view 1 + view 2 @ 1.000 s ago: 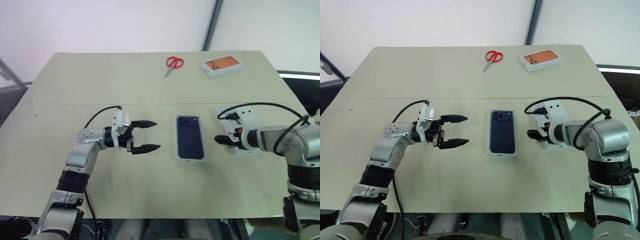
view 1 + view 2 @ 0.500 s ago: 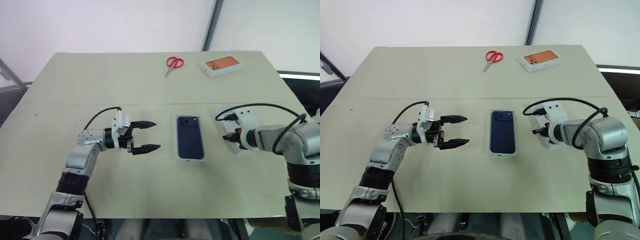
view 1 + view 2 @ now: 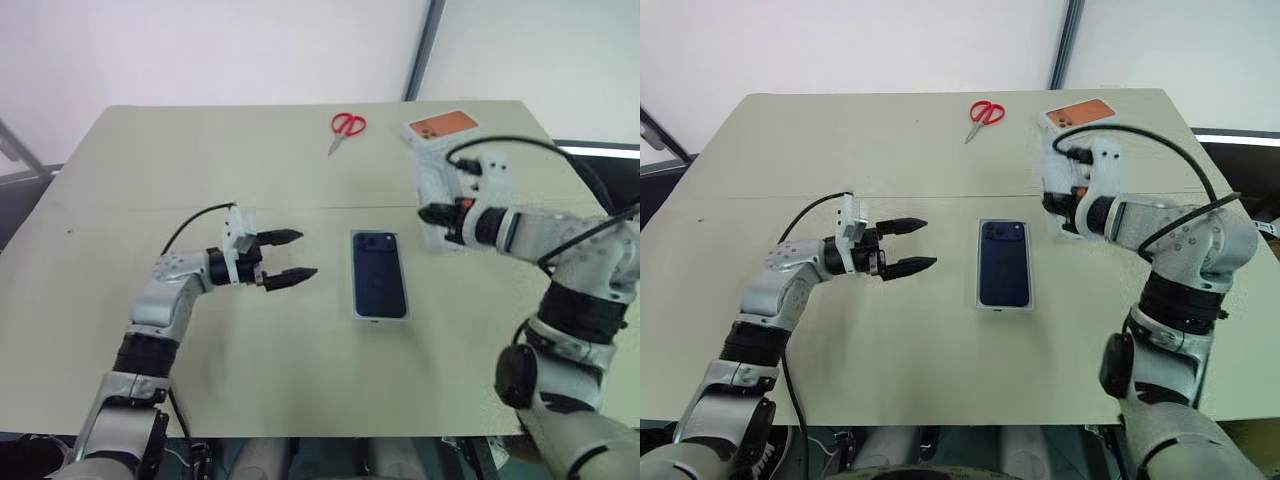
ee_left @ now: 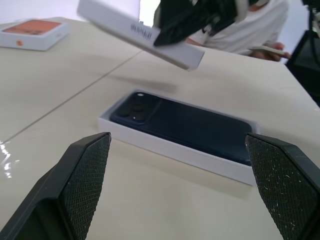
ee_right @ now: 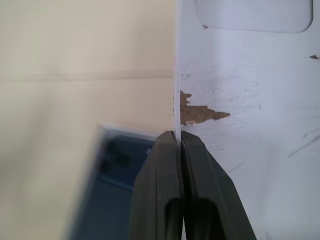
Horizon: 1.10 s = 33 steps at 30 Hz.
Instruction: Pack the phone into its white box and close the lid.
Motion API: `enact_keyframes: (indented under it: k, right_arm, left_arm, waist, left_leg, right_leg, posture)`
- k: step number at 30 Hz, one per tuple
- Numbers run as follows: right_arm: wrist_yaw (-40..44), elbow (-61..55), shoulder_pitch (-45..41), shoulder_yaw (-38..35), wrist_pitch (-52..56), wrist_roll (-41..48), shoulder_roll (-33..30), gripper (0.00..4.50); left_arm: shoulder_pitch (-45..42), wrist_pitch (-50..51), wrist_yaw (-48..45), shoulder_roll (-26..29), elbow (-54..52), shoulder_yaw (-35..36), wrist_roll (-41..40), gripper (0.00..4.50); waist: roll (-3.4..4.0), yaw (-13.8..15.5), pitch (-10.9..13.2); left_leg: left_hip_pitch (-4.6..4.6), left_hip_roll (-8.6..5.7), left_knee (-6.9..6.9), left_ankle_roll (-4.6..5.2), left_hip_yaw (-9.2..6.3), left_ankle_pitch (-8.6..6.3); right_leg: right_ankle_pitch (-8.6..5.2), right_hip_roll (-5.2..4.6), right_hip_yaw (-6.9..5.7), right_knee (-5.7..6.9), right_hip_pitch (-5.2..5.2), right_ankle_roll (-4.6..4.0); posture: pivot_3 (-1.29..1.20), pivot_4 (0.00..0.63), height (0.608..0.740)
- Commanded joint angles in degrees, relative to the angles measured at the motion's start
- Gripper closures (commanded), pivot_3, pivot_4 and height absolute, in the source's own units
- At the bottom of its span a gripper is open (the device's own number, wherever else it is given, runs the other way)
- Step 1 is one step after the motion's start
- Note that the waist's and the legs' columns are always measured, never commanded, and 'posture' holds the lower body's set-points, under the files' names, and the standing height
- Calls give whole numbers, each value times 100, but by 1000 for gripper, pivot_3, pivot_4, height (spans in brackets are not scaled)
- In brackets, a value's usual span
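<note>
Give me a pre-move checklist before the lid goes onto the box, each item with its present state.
1. Phone lies inside the white box: ok.
2. Right gripper is shut on the wall of the lid: ok.
3. Lid is lifted off the table: ok.
4. Lid is level and lined up over the box: not ok, it is tilted and off to one side.
5. Left gripper is open, beside the box, not touching it: ok.

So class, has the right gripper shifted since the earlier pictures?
Yes. The right gripper, shut on the lid, has risen off the table and gone farther away, toward the orange-picture box, past the phone.
</note>
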Motion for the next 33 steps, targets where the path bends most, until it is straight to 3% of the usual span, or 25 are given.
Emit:
enact_keyframes:
  k: [1,3,8,13,17,28,33]
  right_arm:
    - [404,-115,259,-725,38,820,554,4463]
    - [101,15,86,-1443,38,1225,1297,4463]
    - [-344,-94,-121,-2017,38,1968,2272,4463]
    - [-1002,-99,111,-1962,38,3132,2732,4463]
    - [-1522,-68,927,-1456,-42,3963,2978,4463]
    - [-2999,-191,2528,1169,-2069,7001,2056,4463]
    - [-2804,-357,2792,1892,-2649,7206,1534,4463]
  left_arm:
    - [-99,91,299,-70,-43,307,-191,0]
    - [-76,168,461,-184,-96,365,-241,0]
    - [17,298,726,-338,-324,477,-377,0]
    - [48,436,790,-285,-413,532,-483,0]
    - [-66,489,838,-229,-368,640,-540,0]
    - [76,581,764,-185,-465,633,-603,0]
    - [137,655,767,-231,-513,571,-628,0]
  waist:
    - [-2,8,-2]
    - [0,-2,0]
    - [9,-17,-2]
    - [11,-49,-3]
    - [12,-82,-4]
    - [12,-210,-5]
    - [12,-208,-5]
  left_leg:
    - [0,0,0,0,-2,0]
    - [0,0,1,0,-2,0]
    - [-1,-1,-2,-9,7,5]
    - [-4,2,-12,-13,28,7]
    - [-5,3,-11,-12,31,7]
    - [-5,15,-12,-10,52,7]
    - [-5,17,-11,-9,52,6]
  right_leg:
    - [0,0,-1,-1,2,0]
    - [0,0,0,1,2,0]
    - [1,0,19,21,-20,0]
    - [0,3,51,33,-46,-1]
    - [0,4,57,35,-48,-1]
    - [0,22,82,41,-61,-1]
    - [0,25,81,40,-60,0]
  posture:
    - [0,150,740]
    - [0,150,740]
    - [0,150,740]
    - [0,150,740]
    - [0,150,740]
    - [0,150,740]
    - [0,150,740]
